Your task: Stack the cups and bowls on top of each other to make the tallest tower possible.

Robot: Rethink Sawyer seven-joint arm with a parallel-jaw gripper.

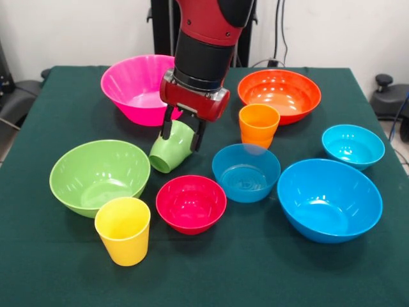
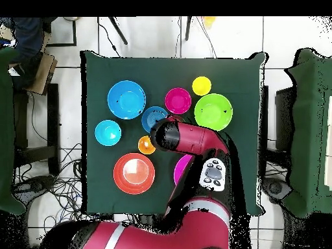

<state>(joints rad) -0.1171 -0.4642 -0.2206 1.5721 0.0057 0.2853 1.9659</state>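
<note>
while reaching down over the table's middle, arm [image 1: 204, 45]: near vertical
gripper [image 1: 182, 133]: clamped on green cup [image 1: 171, 148]
cup: tilted, lifted

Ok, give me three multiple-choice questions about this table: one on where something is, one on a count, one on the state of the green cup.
1. Where does the yellow cup stand in the front view?
A. inside the pink bowl
B. in front of the light green bowl
C. behind the orange bowl

2. How many cups are there?
A. two
B. three
C. five

3. What state is the green cup in?
A. tilted, held by the gripper
B. upright on the table
C. nested in the red bowl

Answers: 1 B, it sits nearest the camera, beside that bowl's rim. 2 B, green, yellow and the orange cup. 3 A, the fingers clamp its rim, mouth facing down-left.
</note>
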